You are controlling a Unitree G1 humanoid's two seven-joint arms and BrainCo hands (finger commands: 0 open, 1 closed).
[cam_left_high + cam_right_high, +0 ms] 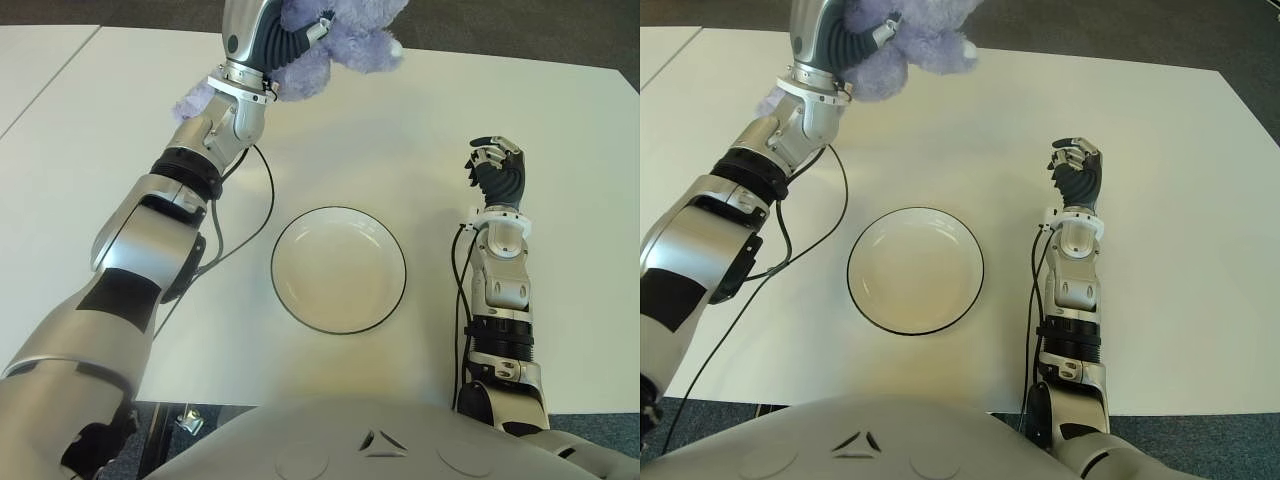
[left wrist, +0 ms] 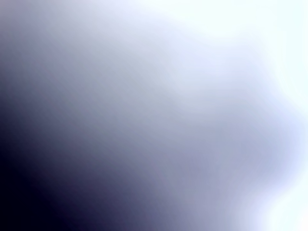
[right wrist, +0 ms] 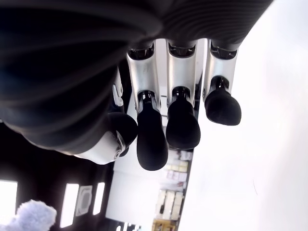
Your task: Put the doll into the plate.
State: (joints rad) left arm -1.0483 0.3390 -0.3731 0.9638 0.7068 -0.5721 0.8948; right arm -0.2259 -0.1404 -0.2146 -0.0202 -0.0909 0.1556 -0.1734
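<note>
- Already the left hand (image 1: 285, 45) is closed around the doll (image 1: 345, 40), a purple plush held off the counter (image 1: 120, 100) at the upper middle of the left eye view; its wrist view is only a pale blur.
- The plate (image 1: 338, 269) sits empty at frame centre, below and slightly right of the doll, so the carry likely runs down-frame toward the robot.
- The doll's long axis appears to run roughly across the frame, its bulk pointing right of the hand; which end is the head cannot be told.
- The right hand (image 1: 497, 168) shows right of the plate, fingers curled and holding nothing.
</note>
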